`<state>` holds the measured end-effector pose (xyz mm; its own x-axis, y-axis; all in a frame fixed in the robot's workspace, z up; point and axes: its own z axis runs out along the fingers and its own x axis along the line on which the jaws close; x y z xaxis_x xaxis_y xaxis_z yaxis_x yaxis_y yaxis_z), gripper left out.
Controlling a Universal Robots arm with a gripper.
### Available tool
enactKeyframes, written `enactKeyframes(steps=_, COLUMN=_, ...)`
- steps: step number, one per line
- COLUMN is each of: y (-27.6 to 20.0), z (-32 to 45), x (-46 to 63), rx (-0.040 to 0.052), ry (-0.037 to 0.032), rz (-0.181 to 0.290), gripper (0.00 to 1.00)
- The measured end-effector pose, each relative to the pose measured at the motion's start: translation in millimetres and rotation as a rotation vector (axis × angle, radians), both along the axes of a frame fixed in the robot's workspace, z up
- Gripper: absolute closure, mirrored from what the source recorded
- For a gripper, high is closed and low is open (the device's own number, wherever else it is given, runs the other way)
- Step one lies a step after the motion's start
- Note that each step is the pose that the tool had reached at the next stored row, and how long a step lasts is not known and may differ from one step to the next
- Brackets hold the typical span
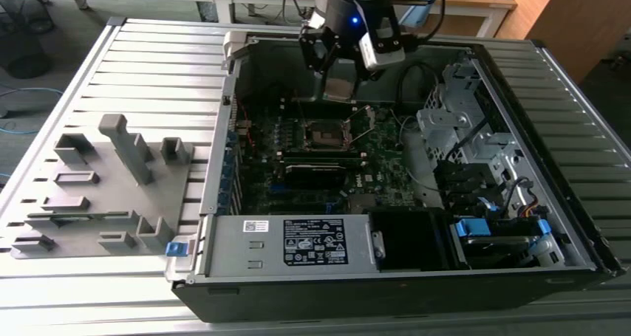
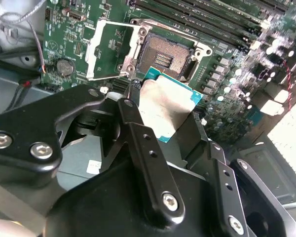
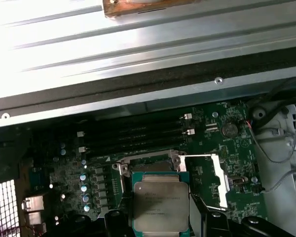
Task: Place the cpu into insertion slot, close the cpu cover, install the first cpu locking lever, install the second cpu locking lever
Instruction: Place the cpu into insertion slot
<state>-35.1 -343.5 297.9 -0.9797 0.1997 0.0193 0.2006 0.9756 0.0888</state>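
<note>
Because the cover (image 2: 92, 54) stands flipped open beside the socket (image 2: 165, 57), you carry the chip (image 2: 170, 111) level, jaws clamped on its edges, with the bare socket below and ahead of them; it is not yet seated.

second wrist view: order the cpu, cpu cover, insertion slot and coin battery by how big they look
1. cpu, largest, though it sits nearer the camera
2. cpu cover and insertion slot: look about alike, so not ranked
3. coin battery, smallest
</note>
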Motion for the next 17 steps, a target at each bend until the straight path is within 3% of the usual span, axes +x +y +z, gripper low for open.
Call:
enactKeyframes(steps=14, y=0.0, z=-2.6, x=0.0, rx=-0.0001, ry=0.0000, rz=-0.245, gripper=0.46)
enactKeyframes(steps=17, y=0.0, z=-2.6, x=0.0, rx=0.0000, ry=0.0000, rz=-0.255, gripper=0.46)
